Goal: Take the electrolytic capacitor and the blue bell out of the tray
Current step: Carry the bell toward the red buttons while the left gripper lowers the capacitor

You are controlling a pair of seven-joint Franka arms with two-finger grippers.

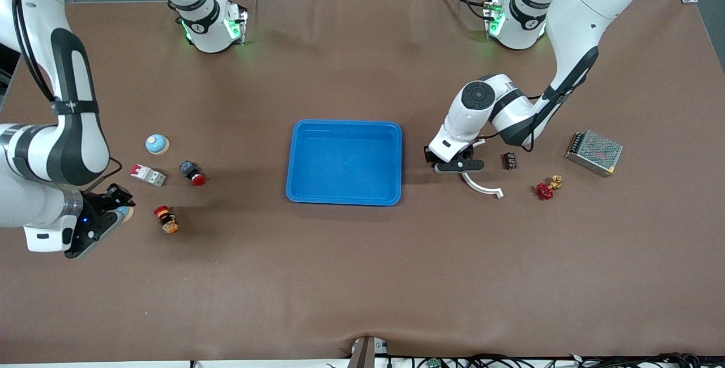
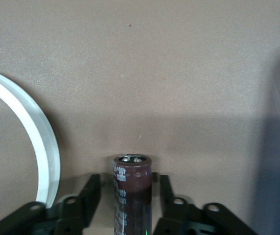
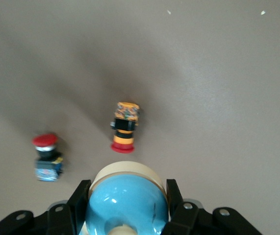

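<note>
A dark brown capacitor (image 2: 132,191) sits between the fingers of my left gripper (image 2: 130,182), which is open, with a gap showing on each side. In the front view the left gripper (image 1: 455,164) is low over the table beside the blue tray (image 1: 294,158), toward the left arm's end, and it hides the capacitor. My right gripper (image 3: 127,185) is shut on a blue-domed bell (image 3: 125,205) with a cream base. In the front view the right gripper (image 1: 113,212) is at the right arm's end of the table. A second bell (image 1: 157,144) rests on the table.
A white curved strip (image 1: 481,185) lies by the left gripper. A dark block (image 1: 510,161), a red valve (image 1: 546,188) and a metal box (image 1: 594,152) sit toward the left arm's end. A breaker (image 1: 148,174) and two push buttons (image 1: 192,172) (image 1: 166,219) lie near the right gripper.
</note>
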